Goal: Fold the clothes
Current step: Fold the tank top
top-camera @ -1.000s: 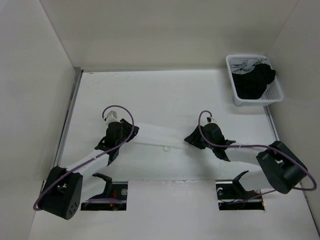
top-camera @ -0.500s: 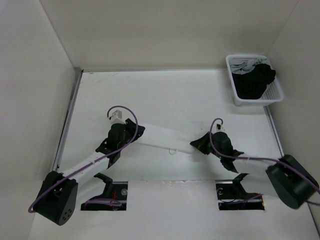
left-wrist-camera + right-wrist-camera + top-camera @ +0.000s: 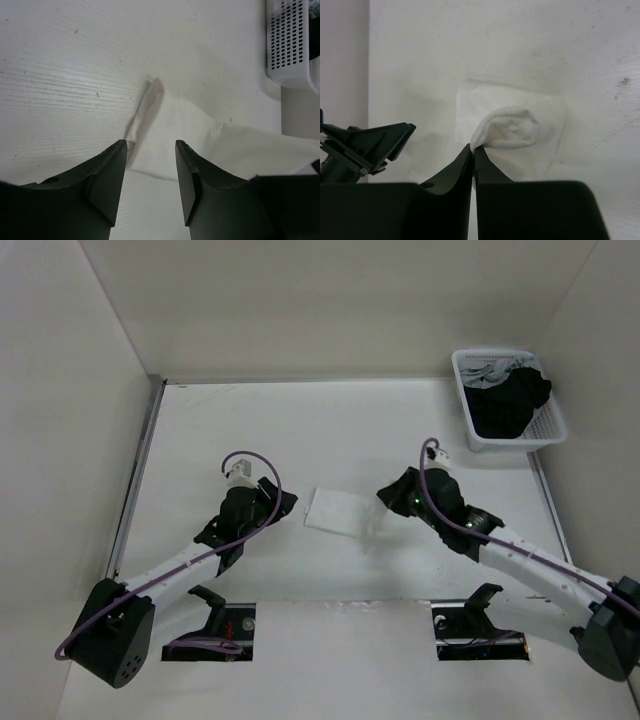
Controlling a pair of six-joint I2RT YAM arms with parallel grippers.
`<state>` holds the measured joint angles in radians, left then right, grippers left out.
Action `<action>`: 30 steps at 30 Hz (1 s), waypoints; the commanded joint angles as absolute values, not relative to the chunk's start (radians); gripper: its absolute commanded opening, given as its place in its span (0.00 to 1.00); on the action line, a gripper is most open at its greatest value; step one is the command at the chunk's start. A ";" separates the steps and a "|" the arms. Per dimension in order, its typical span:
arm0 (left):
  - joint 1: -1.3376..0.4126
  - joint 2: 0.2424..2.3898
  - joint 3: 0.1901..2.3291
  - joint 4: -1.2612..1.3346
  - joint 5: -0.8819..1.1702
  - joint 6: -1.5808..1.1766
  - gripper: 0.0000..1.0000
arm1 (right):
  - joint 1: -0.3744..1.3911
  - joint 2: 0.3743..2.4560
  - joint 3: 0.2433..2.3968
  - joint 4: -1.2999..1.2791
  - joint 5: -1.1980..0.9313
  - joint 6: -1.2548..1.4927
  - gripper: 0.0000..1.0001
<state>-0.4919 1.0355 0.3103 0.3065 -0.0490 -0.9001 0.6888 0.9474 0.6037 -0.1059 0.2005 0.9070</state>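
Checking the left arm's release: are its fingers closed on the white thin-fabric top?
No, the left arm's fingers stand apart, and the white thin-fabric top lies unclamped beyond them.

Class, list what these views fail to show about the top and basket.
- Straps of the white top: too small from above, unseen from either wrist.
- Floor of the basket: top view, black garments cover it; left wrist, cropped.
- Fabric inside the right gripper's bite: right wrist, own fingers hide it.
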 commanded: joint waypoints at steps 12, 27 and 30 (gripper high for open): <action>-0.453 0.982 0.310 0.380 0.049 -0.893 0.43 | 0.912 1.599 1.136 -0.238 0.239 0.805 0.09; -0.453 1.043 0.360 0.396 0.077 -0.899 0.43 | 0.932 1.470 0.933 0.070 0.256 0.825 0.32; -0.527 1.123 0.394 0.446 0.058 -0.902 0.43 | 0.877 1.419 0.809 0.121 0.188 0.836 0.08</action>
